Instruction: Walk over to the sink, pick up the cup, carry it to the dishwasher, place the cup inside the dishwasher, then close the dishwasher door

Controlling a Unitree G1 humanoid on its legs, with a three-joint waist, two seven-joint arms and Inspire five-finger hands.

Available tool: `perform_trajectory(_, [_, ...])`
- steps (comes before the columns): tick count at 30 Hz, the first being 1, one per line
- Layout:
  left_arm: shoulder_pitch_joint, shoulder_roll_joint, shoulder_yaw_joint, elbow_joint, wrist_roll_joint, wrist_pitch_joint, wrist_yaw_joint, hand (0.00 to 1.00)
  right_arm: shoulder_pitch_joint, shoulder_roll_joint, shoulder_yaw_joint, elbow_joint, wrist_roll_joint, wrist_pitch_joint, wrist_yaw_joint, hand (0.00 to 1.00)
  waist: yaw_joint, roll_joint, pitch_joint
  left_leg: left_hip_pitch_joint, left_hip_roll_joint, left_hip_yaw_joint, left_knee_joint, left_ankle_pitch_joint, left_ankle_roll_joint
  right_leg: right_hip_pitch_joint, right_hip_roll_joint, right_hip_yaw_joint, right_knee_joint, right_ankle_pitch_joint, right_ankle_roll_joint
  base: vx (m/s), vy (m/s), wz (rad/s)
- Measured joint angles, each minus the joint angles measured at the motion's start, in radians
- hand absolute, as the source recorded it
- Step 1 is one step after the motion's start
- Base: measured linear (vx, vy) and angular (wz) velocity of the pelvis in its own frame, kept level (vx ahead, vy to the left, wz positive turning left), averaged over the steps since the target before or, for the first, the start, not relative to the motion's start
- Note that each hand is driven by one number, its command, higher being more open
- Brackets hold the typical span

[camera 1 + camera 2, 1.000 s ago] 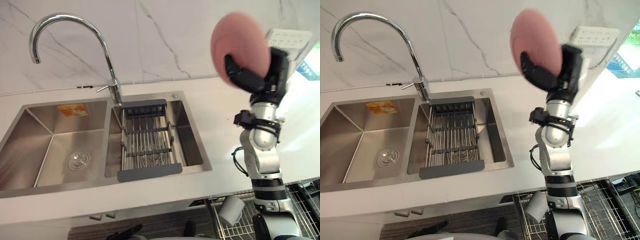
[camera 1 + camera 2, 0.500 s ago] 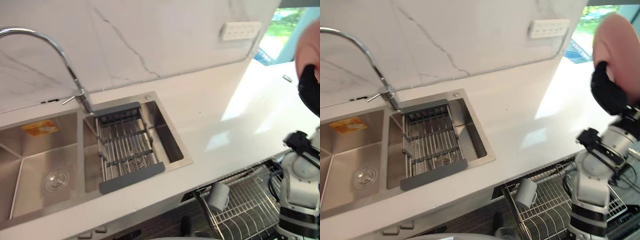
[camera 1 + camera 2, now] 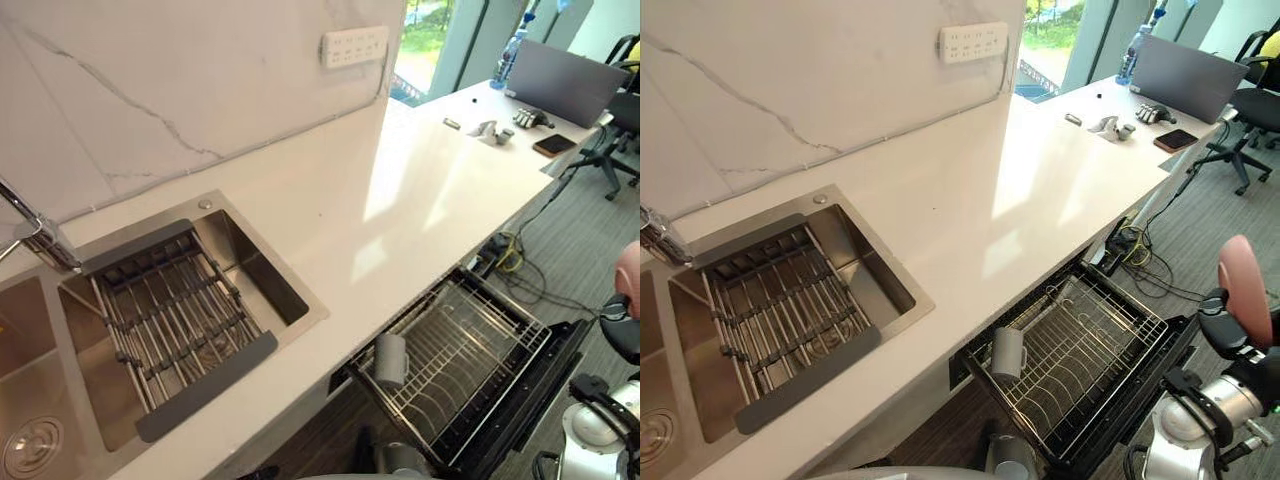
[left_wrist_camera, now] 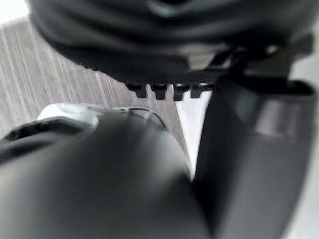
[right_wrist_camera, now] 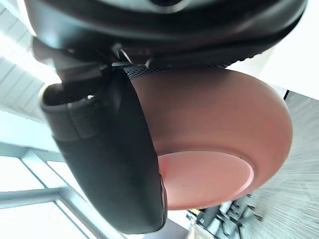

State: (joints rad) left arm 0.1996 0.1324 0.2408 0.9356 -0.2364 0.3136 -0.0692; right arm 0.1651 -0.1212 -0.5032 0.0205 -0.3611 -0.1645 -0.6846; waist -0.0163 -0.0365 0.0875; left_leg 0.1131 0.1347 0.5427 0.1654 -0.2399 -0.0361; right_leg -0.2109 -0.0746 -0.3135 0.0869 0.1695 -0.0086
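1 pink cup (image 3: 1245,290) is in the right hand (image 3: 1228,335), low at the right edge of the head views, to the right of the open dishwasher and outside it. The right wrist view shows the hand clenched on the cup (image 5: 214,149). The dark thumb (image 5: 114,164) curls across its rounded wall and the pale base faces the camera.

Compared with 0.5 s ago, the whole head view has swung to the right, which is a camera shift. The sink (image 3: 250,270) and its drainer rack (image 3: 170,320) now sit at lower left, and the tap (image 3: 40,240) shows as a stub at the left edge. The dishwasher's wire basket (image 3: 470,350) now shows in full, pulled out below the white counter (image 3: 400,200). 1 grey cylinder (image 3: 390,360) stands in the basket's near corner. The dark door (image 3: 545,385) is down. The hand and cup, then high at the right edge, now show lower.

1 white socket strip (image 3: 354,45) is fixed to the marble wall. 1 laptop (image 3: 565,80) sits at the counter's far end.

The left hand (image 4: 149,30) shows as a dark bulk in its wrist view, and its state cannot be told.
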Motion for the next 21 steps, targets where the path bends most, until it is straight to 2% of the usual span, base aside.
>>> perform_trajectory(1, [-0.01,-0.009,0.004,0.007,-0.01,-0.006,0.004,1.0,-0.013,0.0,0.037,0.044,-0.018,-0.007,-0.009,0.0,0.013,0.019,0.002,-0.009,0.02,0.028,-0.008,0.032,-0.033,-0.001,0.002,-0.027,0.062,-0.076,-0.04,-0.09,-0.01,-0.63])
perform_trajectory(2, [-0.015,-0.004,-0.013,0.007,-0.023,-0.01,0.012,1.0,-0.005,-0.001,0.06,0.122,-0.051,-0.021,-0.028,0.0,0.003,0.018,0.005,-0.026,0.029,0.01,-0.002,0.041,-0.037,0.025,-0.029,-0.06,0.168,-0.206,0.016,-0.01,-0.065,-0.19])
perform_trajectory(3, [-0.021,0.0,-0.017,0.011,-0.043,-0.025,0.024,1.0,-0.006,-0.001,0.078,0.21,-0.08,-0.027,-0.039,0.0,0.005,0.012,0.011,-0.022,0.032,-0.002,0.002,0.049,-0.043,0.091,-0.024,-0.071,0.083,-0.202,0.036,0.01,-0.079,0.26])
perform_trajectory(4, [-0.023,-0.003,-0.015,0.013,-0.05,-0.028,0.03,1.0,-0.008,0.0,0.086,0.249,-0.089,-0.027,-0.039,0.0,0.007,0.019,0.016,-0.026,0.039,-0.008,-0.004,0.058,-0.046,0.118,-0.012,-0.079,0.033,-0.176,0.04,-0.02,-0.098,0.29])
perform_trajectory(6, [-0.014,-0.021,-0.014,0.011,-0.086,-0.04,0.042,1.0,0.006,0.003,0.13,0.318,-0.103,-0.027,-0.035,0.0,0.024,0.033,0.022,-0.023,0.036,-0.02,-0.037,0.081,-0.052,0.171,0.017,-0.096,-0.096,-0.111,0.029,-0.07,-0.062,0.21])
perform_trajectory(9, [-0.008,-0.029,-0.014,0.004,-0.089,-0.059,0.05,1.0,0.007,0.004,0.181,0.326,-0.117,-0.029,-0.021,0.0,0.032,0.051,0.022,-0.035,0.024,-0.047,-0.059,0.106,-0.052,0.186,0.02,-0.121,-0.143,-0.087,0.024,-0.05,0.012,0.22])
perform_trajectory(11, [-0.006,-0.03,-0.014,0.002,-0.089,-0.065,0.051,1.0,0.007,0.004,0.2,0.327,-0.135,-0.029,-0.01,0.0,0.034,0.054,0.026,-0.042,0.02,-0.072,-0.059,0.112,-0.051,0.203,0.021,-0.142,-0.172,-0.074,0.024,-0.03,0.042,0.34])
perform_trajectory(16, [-0.006,-0.044,-0.024,-0.02,-0.089,-0.079,0.047,1.0,-0.005,-0.019,0.228,0.354,-0.156,-0.029,0.017,0.0,0.054,0.079,0.057,-0.047,0.004,-0.135,-0.068,0.129,-0.042,0.229,0.003,-0.2,-0.173,-0.074,0.026,-0.02,0.09,0.36])
perform_trajectory(21, [-0.006,-0.058,-0.031,-0.025,-0.127,-0.068,0.039,1.0,-0.085,-0.07,0.251,0.451,-0.18,0.018,0.03,0.0,0.063,0.11,0.082,-0.061,-0.025,-0.202,-0.095,0.161,-0.025,0.243,-0.021,-0.265,-0.173,-0.07,0.033,-0.04,0.104,0.43])
